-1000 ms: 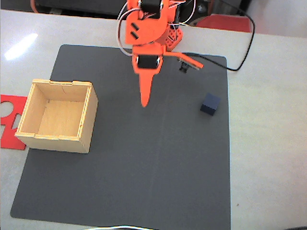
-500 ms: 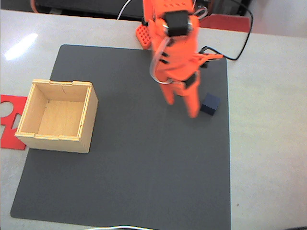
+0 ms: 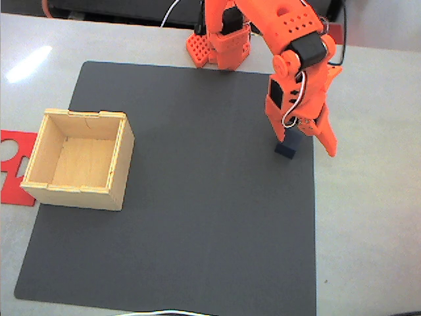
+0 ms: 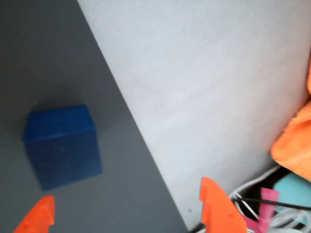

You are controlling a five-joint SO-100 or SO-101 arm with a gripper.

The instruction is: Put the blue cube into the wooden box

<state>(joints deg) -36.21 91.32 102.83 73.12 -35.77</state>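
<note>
Blue cube (image 3: 285, 151) sits near the right edge of the dark mat (image 3: 197, 217) in the fixed view, w/ bare grey table (image 3: 368, 217) just beyond and lots of open mat btwn it and the wooden box (image 3: 80, 159) far left. Gripper (image 3: 306, 139) hangs over the cube, fingers spread wide, holding nothing; wrist view shows the cube (image 4: 62, 145) ahead of the two orange tips (image 4: 214, 204), untouched. Box interior bare; flat red piece (image 3: 13, 164) pokes out beside its left wall.
</note>
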